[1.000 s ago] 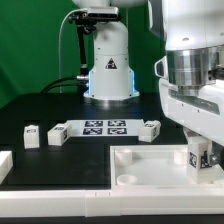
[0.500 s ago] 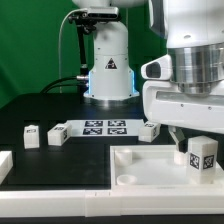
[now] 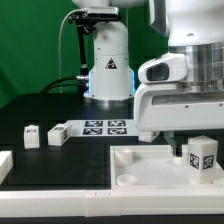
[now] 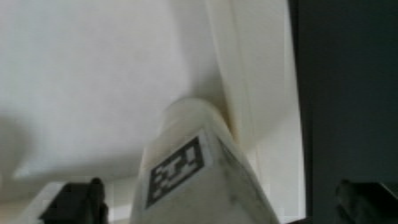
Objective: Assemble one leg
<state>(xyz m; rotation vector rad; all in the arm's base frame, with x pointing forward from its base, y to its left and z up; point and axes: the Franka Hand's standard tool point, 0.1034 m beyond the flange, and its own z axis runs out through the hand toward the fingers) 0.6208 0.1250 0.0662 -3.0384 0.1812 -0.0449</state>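
The leg (image 3: 203, 155) is a short white block-like post with a black-and-white square marker tag on the face that looks to the camera; it stands upright on the tabletop (image 3: 150, 165), near the tabletop's corner at the exterior view's right. In the wrist view the leg (image 4: 192, 165) shows as a white post with the same tag on its side, and it rises between the two dark fingertips (image 4: 75, 200) without touching them. The gripper (image 4: 217, 203) is spread wide and grips nothing. On the dark table to the exterior view's left of the tabletop lie two other legs (image 3: 31, 135), then the marker board (image 3: 104, 127) behind the tabletop. Compared with half a second ago, the arm's white body sits at the same height above the tabletop, and the leg stands in the same place, now free.
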